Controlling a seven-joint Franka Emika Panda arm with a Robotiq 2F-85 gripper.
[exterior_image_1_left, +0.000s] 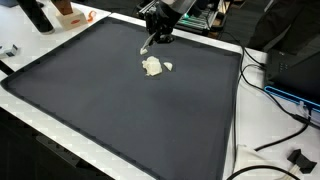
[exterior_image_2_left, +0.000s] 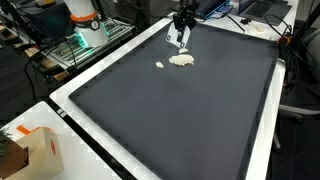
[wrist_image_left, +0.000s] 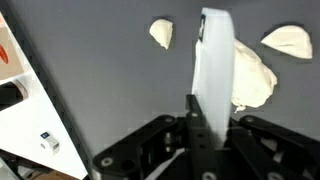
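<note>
White flat tool (wrist_image_left: 215, 60) gripped in the gripper (wrist_image_left: 210, 118), over pale lumps.
The jaws are pressed narrow on one end of the tool. In both exterior views its free end points down, near the big lump (exterior_image_1_left: 152, 67) on the dark mat (exterior_image_1_left: 90, 110). A small lump (exterior_image_2_left: 159, 65) lies just beside.

Both exterior views overlook the mat (exterior_image_1_left: 120, 110) from different sides; wrist view hugs the gripper (wrist_image_left: 203, 112).
</note>
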